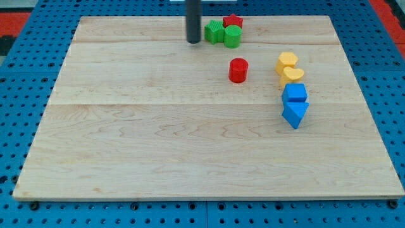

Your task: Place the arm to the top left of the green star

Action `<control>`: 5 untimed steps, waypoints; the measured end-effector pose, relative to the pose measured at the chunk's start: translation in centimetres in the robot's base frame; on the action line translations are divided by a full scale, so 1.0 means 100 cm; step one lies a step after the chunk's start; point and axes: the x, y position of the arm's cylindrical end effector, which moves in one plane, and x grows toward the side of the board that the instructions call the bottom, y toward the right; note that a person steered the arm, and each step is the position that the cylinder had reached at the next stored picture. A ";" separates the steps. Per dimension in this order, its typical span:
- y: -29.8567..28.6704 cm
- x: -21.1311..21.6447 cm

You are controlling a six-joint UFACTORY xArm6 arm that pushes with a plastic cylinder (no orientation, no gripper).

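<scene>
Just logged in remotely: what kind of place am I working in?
Likely a lab bench: a wooden board on a blue pegboard, small coloured blocks like the green star, my tip just left of it.

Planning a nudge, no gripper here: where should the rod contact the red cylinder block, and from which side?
Touch the red cylinder block on its curved wall from the view's left. That side is open board, while the yellow blocks sit to its right. My tip is beside the green star block, up-left of the cylinder.

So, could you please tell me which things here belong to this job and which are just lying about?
In the job:
my tip
green star

Lying about:
green cylinder
red star
red cylinder
two yellow blocks
blue cube
blue triangle
</scene>
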 end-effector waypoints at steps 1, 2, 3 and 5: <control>-0.021 -0.032; -0.020 -0.064; -0.021 -0.065; -0.021 -0.064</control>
